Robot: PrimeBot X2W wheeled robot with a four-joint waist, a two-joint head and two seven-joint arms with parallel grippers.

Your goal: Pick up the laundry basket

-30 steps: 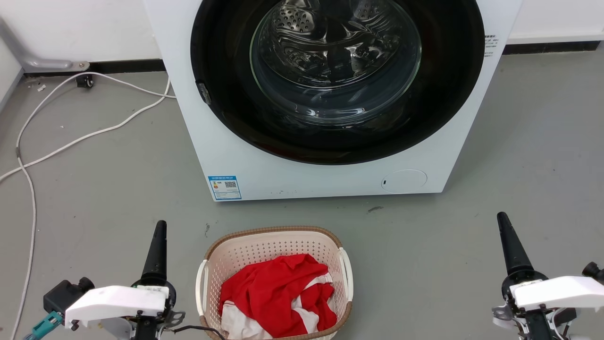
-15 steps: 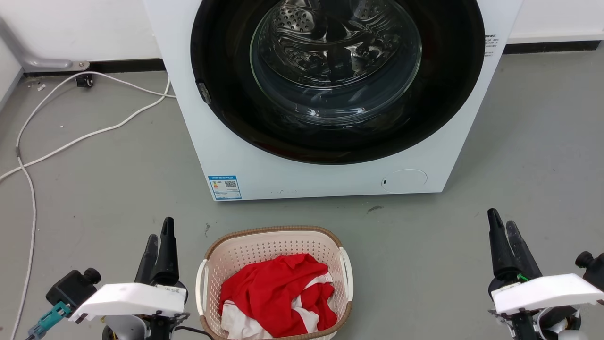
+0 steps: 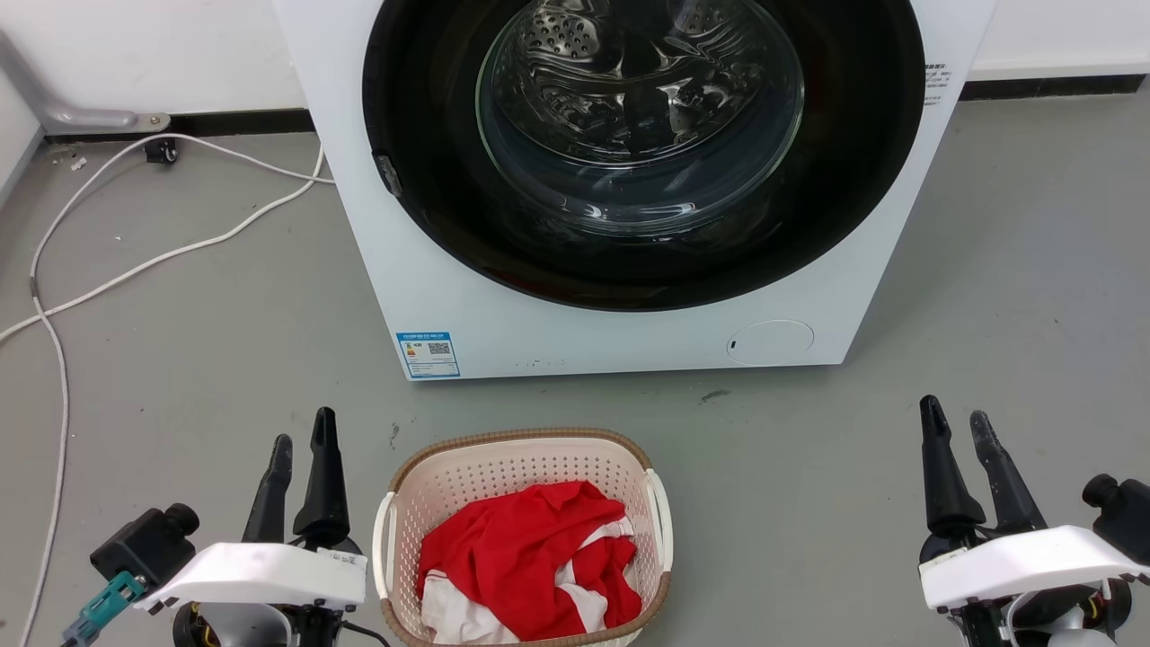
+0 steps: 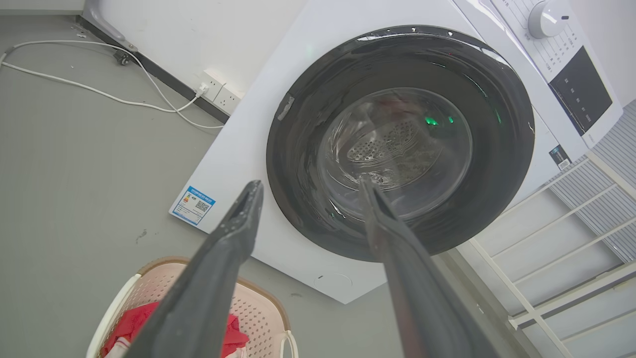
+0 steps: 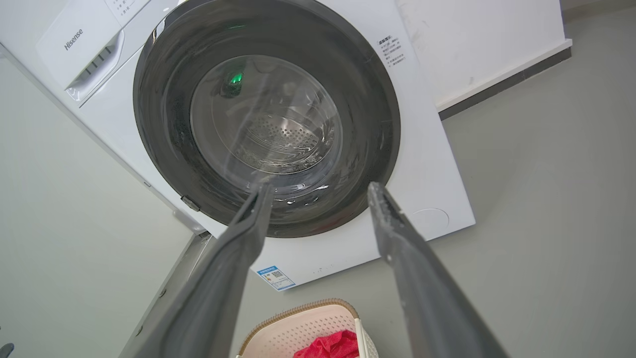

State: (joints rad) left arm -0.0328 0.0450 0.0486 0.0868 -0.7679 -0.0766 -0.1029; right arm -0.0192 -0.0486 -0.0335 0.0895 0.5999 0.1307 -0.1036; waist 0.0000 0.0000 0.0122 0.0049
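The laundry basket [image 3: 512,469] stands upright on the grey floor [image 3: 809,503] near the washing machine [image 3: 467,296], mouth upward and white handles facing left and right, its near end cut off so its long axis cannot be judged, while the left gripper [image 3: 303,428] and right gripper [image 3: 954,410] flank it, fingers spread and empty.

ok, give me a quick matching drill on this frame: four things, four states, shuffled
Things
1. laundry basket
2. left tool
3. washing machine door
4. cable

States
A. shut
B. open, holding nothing
C. holds red and white cloth
D. white, trailing away at the head view's left

Pairs: 1-C, 2-B, 3-A, 4-D
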